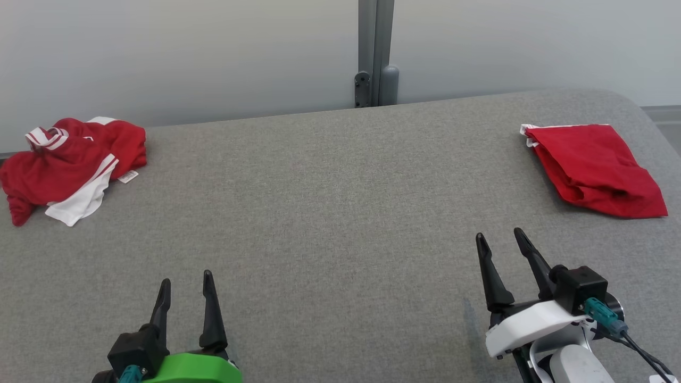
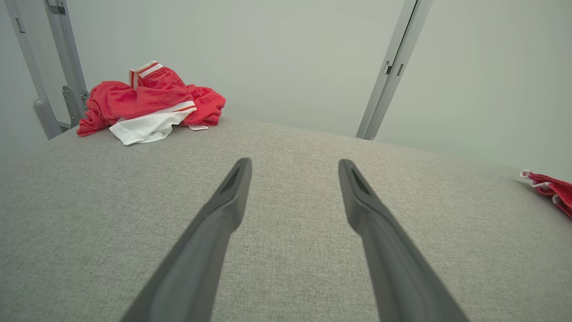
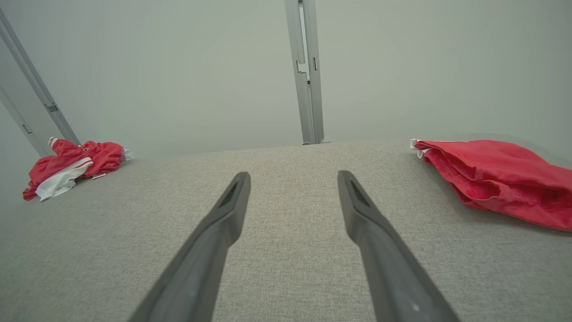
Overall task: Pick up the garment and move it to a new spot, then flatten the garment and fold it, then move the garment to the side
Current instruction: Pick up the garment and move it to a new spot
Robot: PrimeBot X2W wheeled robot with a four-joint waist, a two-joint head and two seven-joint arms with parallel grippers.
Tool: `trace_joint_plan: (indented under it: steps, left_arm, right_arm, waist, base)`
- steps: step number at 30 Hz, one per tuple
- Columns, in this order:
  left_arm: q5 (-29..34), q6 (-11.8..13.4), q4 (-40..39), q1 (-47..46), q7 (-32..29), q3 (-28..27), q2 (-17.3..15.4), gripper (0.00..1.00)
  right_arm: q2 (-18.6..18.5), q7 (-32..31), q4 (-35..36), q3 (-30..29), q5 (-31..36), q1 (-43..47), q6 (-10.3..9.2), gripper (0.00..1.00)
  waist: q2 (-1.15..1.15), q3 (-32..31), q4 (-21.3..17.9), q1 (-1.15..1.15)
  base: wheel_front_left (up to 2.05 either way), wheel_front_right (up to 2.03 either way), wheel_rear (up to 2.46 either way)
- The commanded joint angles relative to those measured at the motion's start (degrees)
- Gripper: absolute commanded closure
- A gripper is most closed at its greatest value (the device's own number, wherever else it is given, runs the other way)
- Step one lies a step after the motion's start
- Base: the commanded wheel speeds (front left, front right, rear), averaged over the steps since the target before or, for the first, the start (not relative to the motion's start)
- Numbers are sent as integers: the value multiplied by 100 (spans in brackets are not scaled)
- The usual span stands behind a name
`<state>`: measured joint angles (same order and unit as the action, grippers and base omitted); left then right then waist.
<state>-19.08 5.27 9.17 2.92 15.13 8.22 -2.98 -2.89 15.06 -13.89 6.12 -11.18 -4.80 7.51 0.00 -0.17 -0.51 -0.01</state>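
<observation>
**Sizing up a crumpled jersey with both jaws empty**

The left jaws and the right jaws both stand spread apart with nothing between them, low over the grey fabric surface (image 1: 330, 213). The crumpled red-and-white jersey (image 1: 74, 159) lies well ahead of the left jaws and off to their outer left, near the far edge of the surface. It is well apart from both pairs. A folded red garment (image 1: 590, 162) lies ahead of the right jaws and to their right, much nearer to them. It looks flat and squared off, so the heap on the left is probably the piece to be picked up now.

The jersey should handle as light, limp cloth with no stiffness. It will likely sag and trail from any single pinch, and its smooth sports knit may slip through a shallow grip. Nothing about it is fragile.

- **Where it is bunched:** the high red fold in the middle of the heap is thick enough for the left jaws to close on several layers.
- **Firmer edges:** the striped band (image 1: 48, 137) at the far side of the heap and the white panel (image 1: 82, 199) on the side nearest the jaws offer a hem to hold. That would help later when the cloth has to be spread.
- **What to avoid:** the small label (image 1: 127, 176) at the heap's right edge is too slight to lift by.
</observation>
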Motion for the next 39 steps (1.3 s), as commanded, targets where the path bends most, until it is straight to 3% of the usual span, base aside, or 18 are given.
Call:
trace_joint_plan:
  steps: [1,11,17,32,39]
  left_arm:
    - [-17,-16,4,45,1,-5,0,0]
    - [-25,-28,2,34,1,-1,7,0]
    - [-53,-13,-21,-18,0,20,5,0]
    - [57,-50,-22,108,0,-57,2,0]
    - [106,-63,-57,231,0,-172,-7,0]
  right_arm:
    - [-2,16,-4,-2,-48,61,-4,0]
    - [-1,16,-48,-12,8,73,-4,0]
    - [-1,16,-2,15,-60,92,-4,0]
    - [-2,16,88,344,-113,91,-4,0]
    - [-5,16,57,615,-207,105,-4,0]
  waist:
    - [0,2,1,1]
    - [0,-7,36,1]
    - [0,-8,312,1]
    - [0,-58,2220,1]
    - [0,-139,2869,1]
  base:
    - [0,0,0]
    - [0,0,0]
    - [0,0,0]
    - [0,0,0]
    - [0,0,0]
